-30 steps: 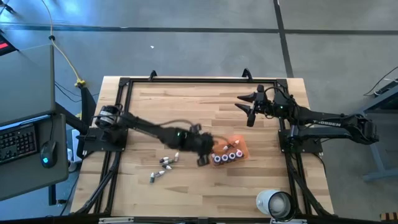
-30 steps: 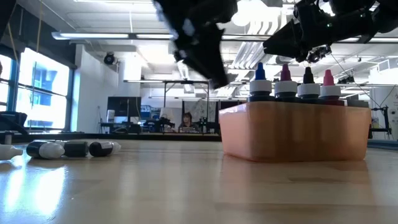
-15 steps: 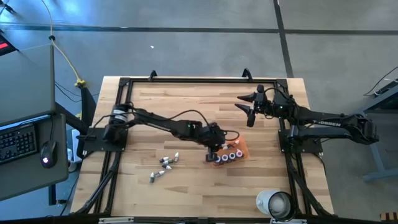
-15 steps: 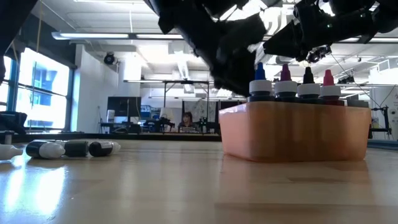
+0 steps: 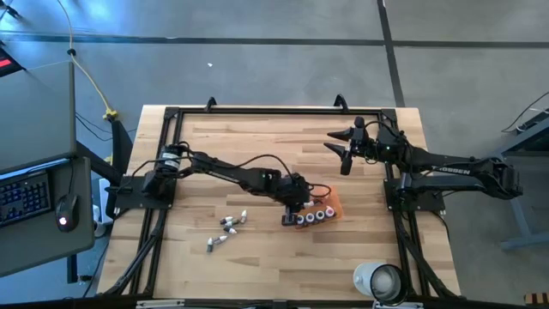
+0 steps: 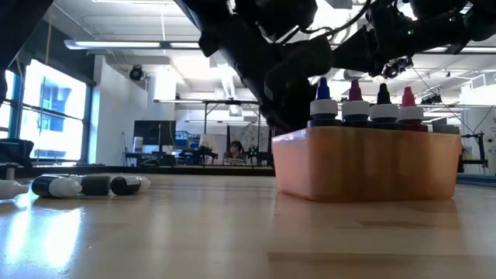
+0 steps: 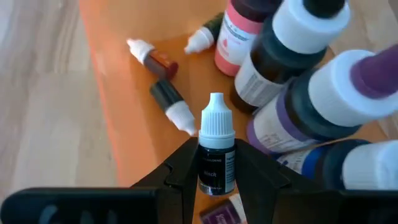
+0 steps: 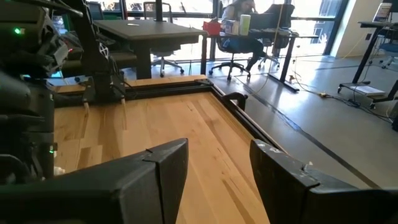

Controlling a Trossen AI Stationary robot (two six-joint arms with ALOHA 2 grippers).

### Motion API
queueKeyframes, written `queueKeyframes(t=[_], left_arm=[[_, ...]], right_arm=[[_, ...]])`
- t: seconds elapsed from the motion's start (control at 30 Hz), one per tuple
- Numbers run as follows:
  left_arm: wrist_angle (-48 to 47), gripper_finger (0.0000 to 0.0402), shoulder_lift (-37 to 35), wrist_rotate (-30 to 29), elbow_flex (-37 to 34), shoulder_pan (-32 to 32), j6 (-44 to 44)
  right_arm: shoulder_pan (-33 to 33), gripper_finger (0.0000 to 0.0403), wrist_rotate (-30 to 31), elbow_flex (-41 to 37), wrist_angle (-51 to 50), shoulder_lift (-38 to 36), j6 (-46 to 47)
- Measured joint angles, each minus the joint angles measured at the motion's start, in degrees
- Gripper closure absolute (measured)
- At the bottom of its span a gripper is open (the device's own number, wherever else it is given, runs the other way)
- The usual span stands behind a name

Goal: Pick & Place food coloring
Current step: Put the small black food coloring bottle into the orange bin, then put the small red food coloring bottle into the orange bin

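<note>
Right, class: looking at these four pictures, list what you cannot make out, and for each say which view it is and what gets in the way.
- Loose bottles on the table: high view, too small to tell cap colours.
- Label of the held bottle: left wrist view, the left gripper fingers cover its sides and the print is blurred.
- Orange tray floor: low view, its own wall hides it.
- White cup: high view, contents too small to tell.
- Right gripper: holds nothing.

Left gripper [image 7: 216, 177] gripping small white-capped, dark-labelled dropper bottle [image 7: 216, 149] over translucent orange tray [image 7: 130, 106]; loose bottles lying inside, taller bottles standing alongside.
</note>
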Motion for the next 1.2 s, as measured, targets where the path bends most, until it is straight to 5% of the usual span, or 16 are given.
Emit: queueKeyframes(t=[0.27, 0.5, 0.8, 0.97, 1.2], left_arm=[[-0.7, 0.0287, -1.1, 0.9, 0.4, -0.1, 1.7], [-12.0, 0.0243, -1.1, 1.1, 8.2, -0.1, 4.2], [-55.1, 0.0237, -1.3, 5.2, 29.7, -0.4, 1.3], [-70.8, 0.0237, -2.5, -1.7, 32.1, -3.1, -6.2], [-74.6, 0.0237, -4.8, -14.7, 24.9, -11.2, -19.9]], right_arm=[[0.0, 0.0236, 0.0, 0.0, -0.2, 0.0, 0.0], [0.0, 0.0236, 0.0, 0.0, -0.2, 0.0, 0.0], [0.0, 0.0236, 0.0, 0.0, -1.0, 0.0, 0.0], [0.0, 0.0236, 0.0, 0.0, -1.9, 0.0, 0.0], [0.0, 0.0236, 0.0, 0.0, -3.8, 0.0, 0.0]])
